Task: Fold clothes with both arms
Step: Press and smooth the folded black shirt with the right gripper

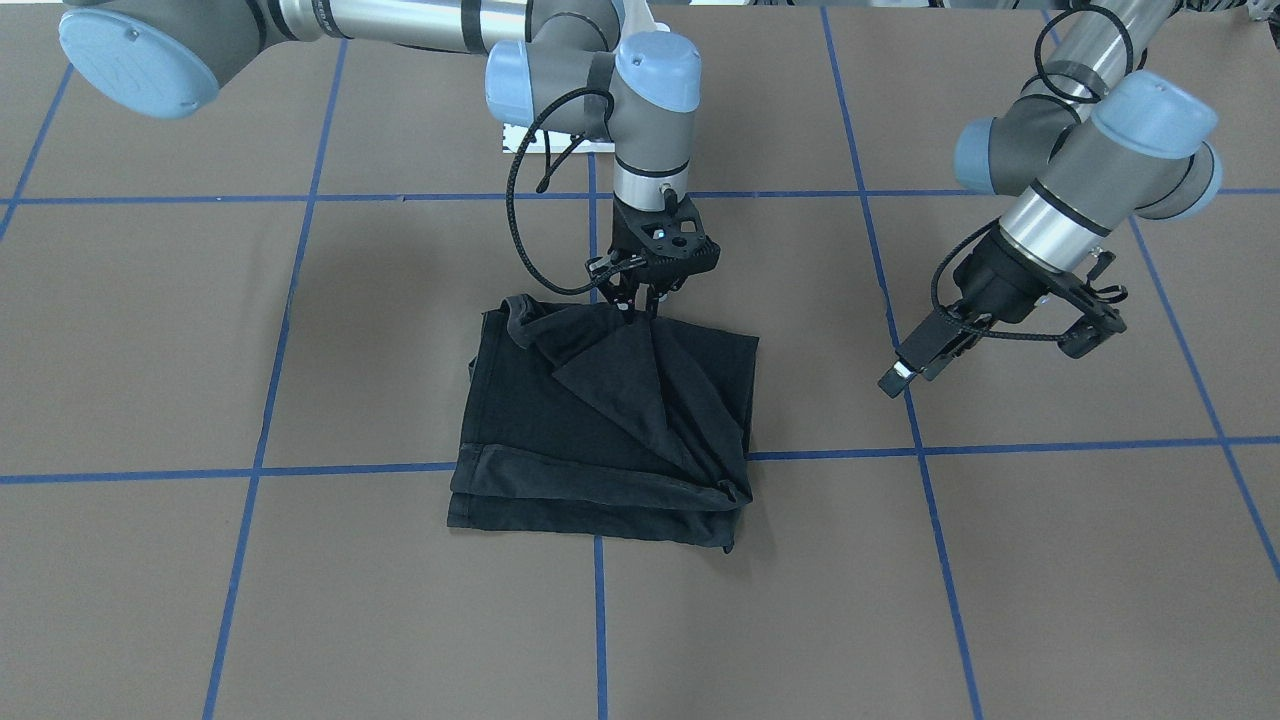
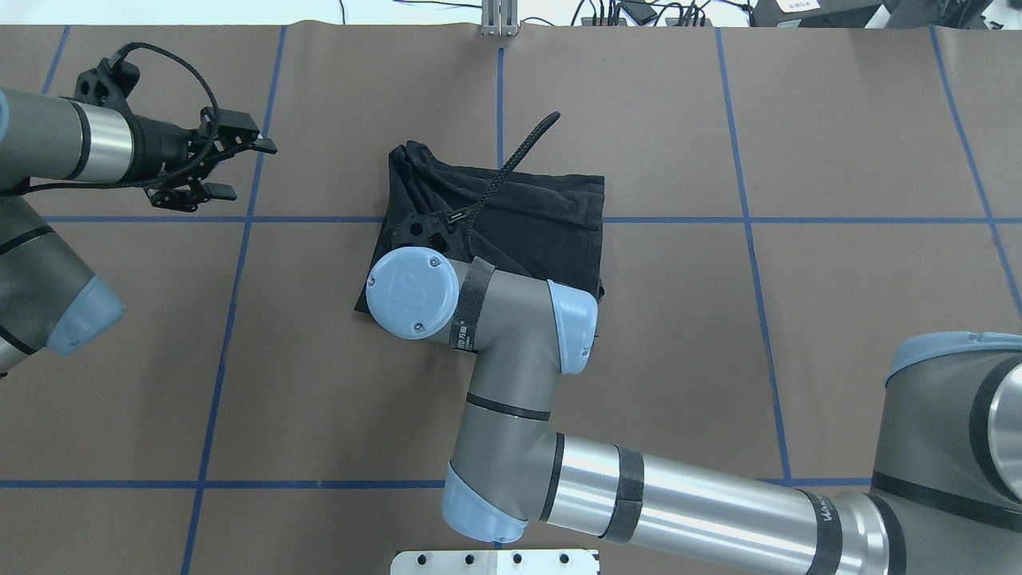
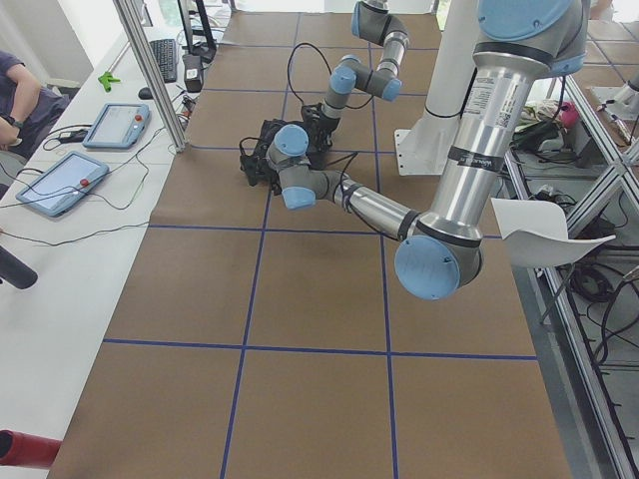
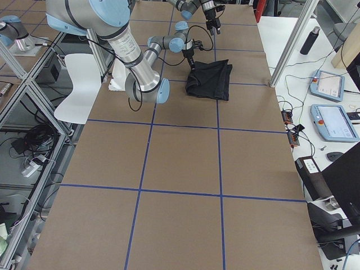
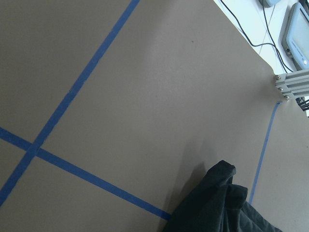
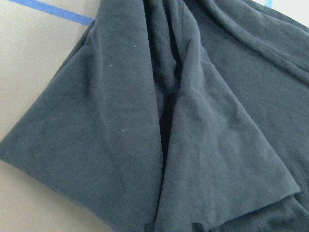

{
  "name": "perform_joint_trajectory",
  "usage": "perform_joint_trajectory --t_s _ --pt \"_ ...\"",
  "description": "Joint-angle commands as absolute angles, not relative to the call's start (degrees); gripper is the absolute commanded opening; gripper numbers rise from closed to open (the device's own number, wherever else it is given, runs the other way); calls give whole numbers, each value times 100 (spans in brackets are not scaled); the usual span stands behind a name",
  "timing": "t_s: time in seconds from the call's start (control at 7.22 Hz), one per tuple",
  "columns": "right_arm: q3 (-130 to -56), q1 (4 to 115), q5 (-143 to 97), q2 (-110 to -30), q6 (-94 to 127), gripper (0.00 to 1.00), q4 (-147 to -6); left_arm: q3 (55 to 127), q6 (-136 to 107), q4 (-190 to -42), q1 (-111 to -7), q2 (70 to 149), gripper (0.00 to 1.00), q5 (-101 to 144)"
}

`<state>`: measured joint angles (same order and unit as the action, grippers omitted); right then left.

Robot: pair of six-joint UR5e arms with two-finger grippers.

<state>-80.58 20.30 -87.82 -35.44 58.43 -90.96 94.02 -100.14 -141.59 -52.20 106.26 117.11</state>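
Note:
The black T-shirt (image 1: 560, 430) lies folded into a rough rectangle in the middle of the brown table, plain side up. My right gripper (image 1: 635, 303) points straight down at the shirt's edge nearest the robot. It is part open around a fold of cloth that rises to it in a small tent. In the overhead view the right wrist covers part of the T-shirt (image 2: 543, 216) and hides the fingers. The right wrist view is filled with creased dark fabric (image 6: 145, 121). My left gripper (image 2: 251, 169) hovers open and holds nothing, well off to the shirt's side, also seen as the left gripper (image 1: 992, 360).
Blue tape lines (image 1: 600, 620) divide the table into squares. The white pedestal base (image 2: 495, 561) stands at the robot's edge. Beyond the far edge, a side bench carries tablets (image 3: 118, 125) and cables, and a person's arm (image 3: 20, 100) shows there. An aluminium post (image 3: 150, 70) stands at that edge.

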Motion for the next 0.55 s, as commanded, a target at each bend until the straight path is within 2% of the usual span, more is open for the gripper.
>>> perform_joint_trajectory --t_s 0.0,0.42 --pt "-7920 2004 -8701 -3507 5836 38 -9097 9404 -10020 -14159 -5221 10626 100 11716" --pt "-7796 1942 -8657 -3358 5827 38 -9097 9404 -10020 -14159 -5221 10626 100 11707"
